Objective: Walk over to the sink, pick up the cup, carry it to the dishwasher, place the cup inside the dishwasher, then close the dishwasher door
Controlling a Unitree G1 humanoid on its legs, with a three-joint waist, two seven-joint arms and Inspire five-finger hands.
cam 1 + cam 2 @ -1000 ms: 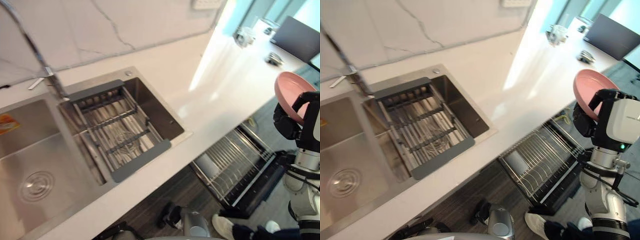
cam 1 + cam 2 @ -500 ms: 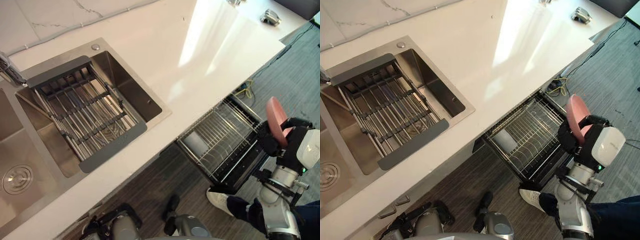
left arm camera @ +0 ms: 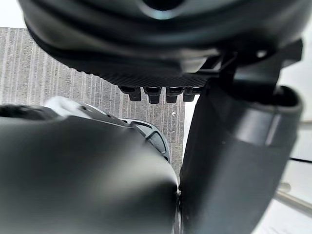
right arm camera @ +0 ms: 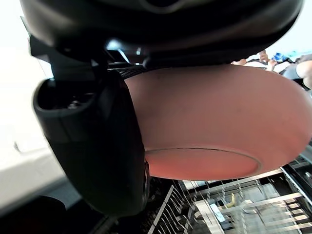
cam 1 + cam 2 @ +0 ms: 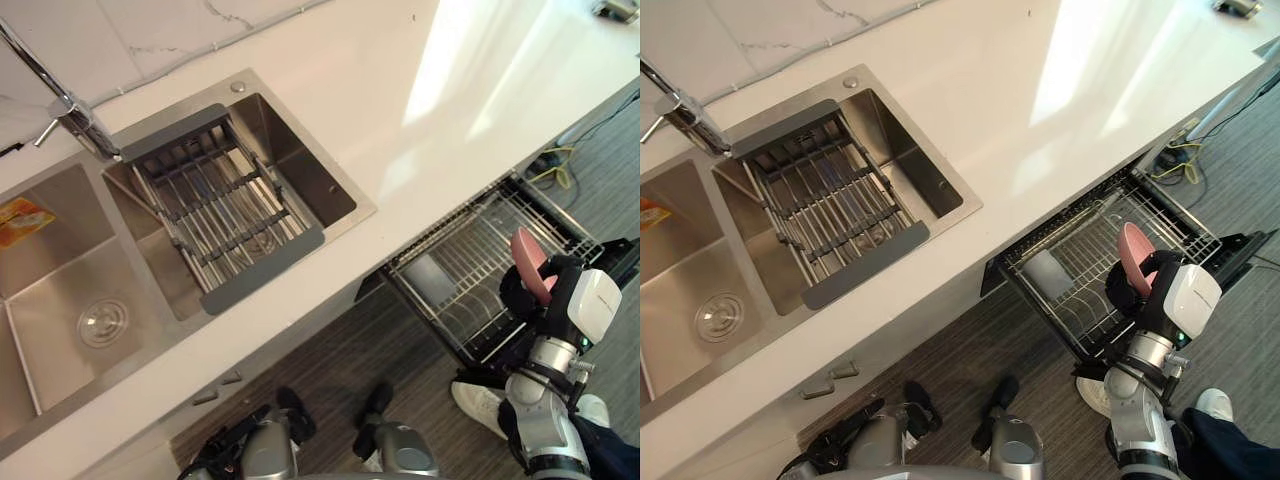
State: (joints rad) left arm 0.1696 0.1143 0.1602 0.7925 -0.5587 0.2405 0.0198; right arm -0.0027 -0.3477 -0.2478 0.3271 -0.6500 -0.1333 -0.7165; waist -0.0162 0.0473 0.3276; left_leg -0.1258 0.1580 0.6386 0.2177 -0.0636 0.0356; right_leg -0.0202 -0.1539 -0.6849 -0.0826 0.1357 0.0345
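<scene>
While the head camera itself had shifted over the last second, the pink bowl [image 5: 528, 258], standing in for the task's cup, was recorded in the left eye view as lowered from worktop [image 5: 400, 90] height to just above the dishwasher rack [image 5: 455, 262]. It was gripped on edge by the right hand [image 5: 518, 297], well apart from the sink [image 5: 60, 300].

Right eye view: the bowl was logged near the drawn-out rack's front edge, with the dishwasher door [image 5: 1243, 250] lowered.

Left wrist view: the left hand [image 3: 229, 161] was seen over the floor, and its fingers were spread open.

Right wrist view: thumb and fingers were seen curled round the bowl, with rack wires beneath. The carry was judged nearly done; release and door closing were still outstanding.
</scene>
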